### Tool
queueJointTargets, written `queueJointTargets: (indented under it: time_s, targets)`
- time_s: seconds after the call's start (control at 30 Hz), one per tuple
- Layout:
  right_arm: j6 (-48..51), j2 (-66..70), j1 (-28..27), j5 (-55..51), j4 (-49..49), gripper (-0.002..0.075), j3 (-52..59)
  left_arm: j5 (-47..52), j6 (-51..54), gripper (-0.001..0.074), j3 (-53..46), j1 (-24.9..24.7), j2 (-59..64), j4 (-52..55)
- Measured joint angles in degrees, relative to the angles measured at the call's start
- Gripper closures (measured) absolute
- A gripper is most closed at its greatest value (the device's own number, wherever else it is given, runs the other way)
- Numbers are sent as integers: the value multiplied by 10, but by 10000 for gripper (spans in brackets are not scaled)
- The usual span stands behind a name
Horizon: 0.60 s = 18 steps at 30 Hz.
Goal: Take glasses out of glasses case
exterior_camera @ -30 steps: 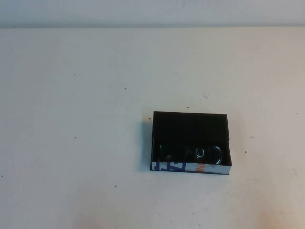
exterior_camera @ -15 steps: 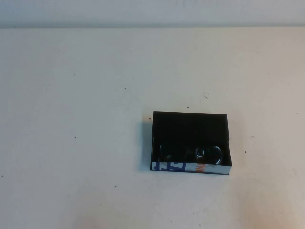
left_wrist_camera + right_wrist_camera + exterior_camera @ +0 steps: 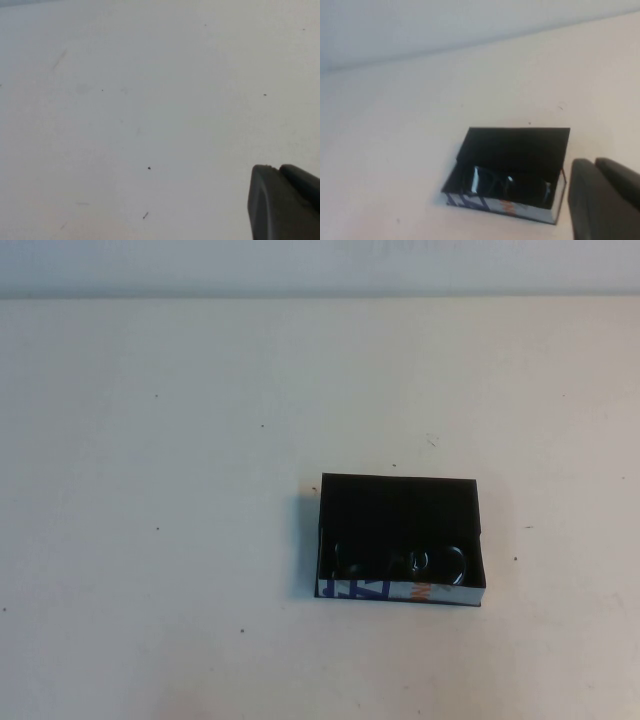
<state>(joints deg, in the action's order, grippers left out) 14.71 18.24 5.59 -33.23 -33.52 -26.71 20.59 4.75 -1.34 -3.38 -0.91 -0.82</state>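
The glasses case (image 3: 375,590) is a shallow black box, open on the table right of centre, with its white printed wall toward me. The black glasses (image 3: 400,563) lie inside along that wall. In the right wrist view the case (image 3: 495,206) and the glasses (image 3: 510,186) lie ahead. My right gripper (image 3: 595,162) is shut and empty, on the near side of the case and apart from it. My left gripper (image 3: 277,168) is shut and empty over bare table. Neither gripper shows in the high view.
The white table (image 3: 160,540) has small dark specks. A pale wall (image 3: 320,265) runs along its far edge. Nothing else stands near the case.
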Motion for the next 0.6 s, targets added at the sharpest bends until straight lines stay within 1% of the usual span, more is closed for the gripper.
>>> queueJointTargets:
  time_s: [0.07,0.13,0.27,0.33,0.43,0.5,0.6]
  targets:
    - [54,84,0,-66,30,744,-84,0,0,739,0,0,0,0]
    - [144,168,0,-136,43,744,-160,0,0,739,0,0,0,0]
    - [303,319,0,-294,40,744,-309,0,0,740,0,0,0,0]
    - [350,385,1,-349,36,744,-370,0,0,739,0,0,0,0]
    - [386,478,26,-366,55,744,-428,0,0,739,0,0,0,0]
    - [399,526,60,-368,92,744,-454,0,0,739,0,0,0,0]
    - [399,595,124,-372,165,744,-486,0,0,739,0,0,0,0]
